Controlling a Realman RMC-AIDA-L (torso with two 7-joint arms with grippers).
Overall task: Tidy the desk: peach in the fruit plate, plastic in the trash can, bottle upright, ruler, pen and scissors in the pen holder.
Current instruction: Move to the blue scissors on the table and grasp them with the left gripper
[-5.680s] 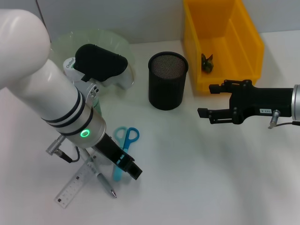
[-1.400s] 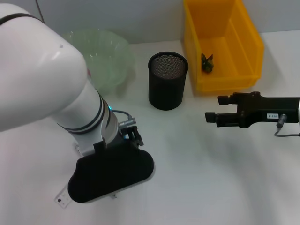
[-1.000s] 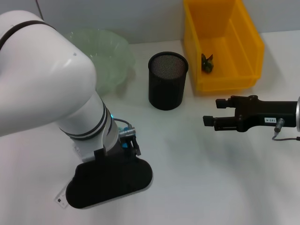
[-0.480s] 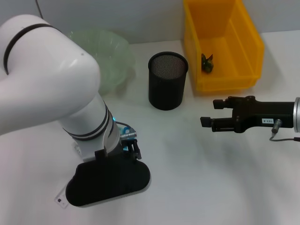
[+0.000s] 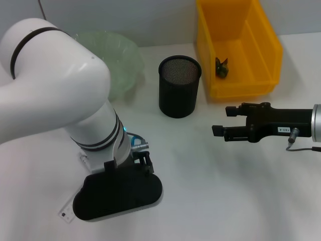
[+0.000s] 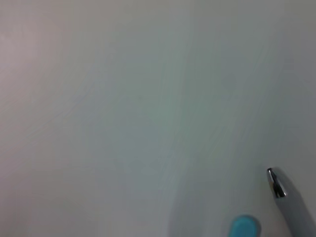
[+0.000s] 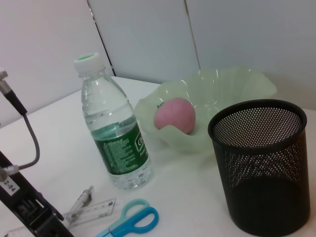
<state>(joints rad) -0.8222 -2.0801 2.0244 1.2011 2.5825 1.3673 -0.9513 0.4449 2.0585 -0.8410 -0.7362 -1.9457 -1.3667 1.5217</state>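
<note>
Left arm: it is bending low over the near left part of the counter (image 5: pixel 200 201), and its dark wrist housing is covering most of the things lying there.
Left gripper (image 7: pixel 34 217): it is showing in the right wrist view as a dark block low over the counter just beside the ruler and pen; I cannot tell how far its fingers are opened or whether it is holding something.
Ruler (image 7: pixel 91 211): it is lying flat on the counter near the base of the bottle; in the head view only one corner (image 5: pixel 64 214) is peeking out under the left arm.
Pen (image 6: pixel 289 200): its metal tip is lying on the counter close under the left wrist camera, next to a blue rounded piece that I cannot name for sure.
Scissors (image 7: pixel 131 221): the blue-handled pair is lying flat on the counter, between the ruler and the pen holder.
Right gripper (image 5: pixel 219 129): it is hanging over the right middle of the counter, pointing toward the left, with its fingers apart and nothing between them.
Bottle (image 7: pixel 113 126): it is standing upright with the cap on, near the fruit plate.
Pen holder (image 5: pixel 179 86): the black mesh cup is standing upright at the middle of the counter.
Peach (image 7: pixel 174 114): it is lying inside the pale green fruit plate (image 5: pixel 128 55), behind the bottle.
Trash can (image 5: pixel 261 45): the yellow bin is standing at the far right, with a dark crumpled piece (image 5: pixel 221 67) lying inside.
</note>
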